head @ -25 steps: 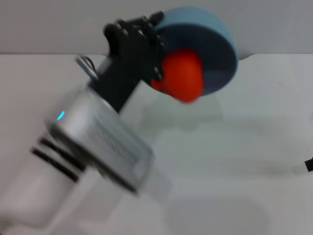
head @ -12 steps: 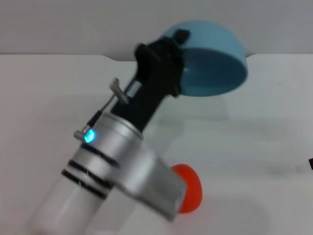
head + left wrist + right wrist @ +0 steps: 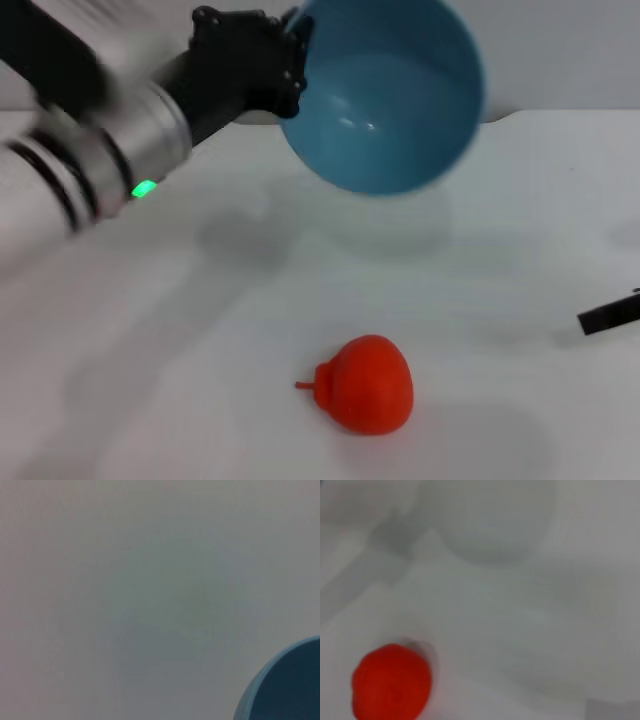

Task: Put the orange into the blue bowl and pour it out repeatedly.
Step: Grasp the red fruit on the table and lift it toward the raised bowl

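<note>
My left gripper (image 3: 288,62) is shut on the rim of the blue bowl (image 3: 385,95) and holds it in the air at the back of the table, tilted with its empty inside facing the head camera. A piece of the bowl's rim shows in the left wrist view (image 3: 285,687). The orange (image 3: 368,384) lies on the white table near the front, below the bowl, with its stem nub pointing left. It also shows in the right wrist view (image 3: 391,682). My right gripper (image 3: 610,315) shows only as a dark tip at the right edge of the head view.
The white table (image 3: 150,350) runs to a pale back wall (image 3: 560,50). The bowl's shadow (image 3: 385,230) falls on the table beneath it.
The orange fell out of the bowl and came to rest on the table near the front. My left arm twisted, turning the bowl's opening toward the camera.
</note>
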### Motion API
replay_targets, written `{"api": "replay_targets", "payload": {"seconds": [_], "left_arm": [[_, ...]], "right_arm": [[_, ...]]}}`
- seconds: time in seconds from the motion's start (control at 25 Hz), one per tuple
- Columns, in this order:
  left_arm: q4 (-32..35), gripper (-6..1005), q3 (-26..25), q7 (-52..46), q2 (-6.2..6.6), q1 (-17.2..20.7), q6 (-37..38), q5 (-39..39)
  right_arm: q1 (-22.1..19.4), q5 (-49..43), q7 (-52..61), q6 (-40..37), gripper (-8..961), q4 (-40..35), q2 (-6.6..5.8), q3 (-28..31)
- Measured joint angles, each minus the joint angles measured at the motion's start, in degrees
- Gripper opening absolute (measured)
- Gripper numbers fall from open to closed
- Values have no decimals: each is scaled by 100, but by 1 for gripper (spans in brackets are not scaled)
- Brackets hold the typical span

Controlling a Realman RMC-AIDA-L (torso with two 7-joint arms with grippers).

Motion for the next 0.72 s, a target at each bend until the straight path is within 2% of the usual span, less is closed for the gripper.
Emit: {"api": "replay_targets", "payload": {"seconds": [0.12,0.24,0.32,0.44,0.52,0.72], "left_arm": [[-385,-2,-1525,-1403,22,-636,2498,-71],[-901,-2,-2656,-2371,45,-1267,4077,328],[-1138,-2,-3288,-3169,53,-1619,4929,965],[-1185,-2,-3828,-4173,61,-1982,6019,2288],[-1009,-2,-4028,-4520,39,-2052,6491,3026],[-454,-2,-4053,-4884,36,-1802,6801,3571]], "right_arm": [[68,134,-16,17,468,19,-3,-116],[120,196,-37,75,468,25,-4,-330],[138,248,-102,152,468,28,-4,-503],[125,656,-294,326,468,56,-1,-808],[81,1114,-629,469,467,109,5,-1033],[130,1857,-1442,848,467,587,0,-1629]]}}
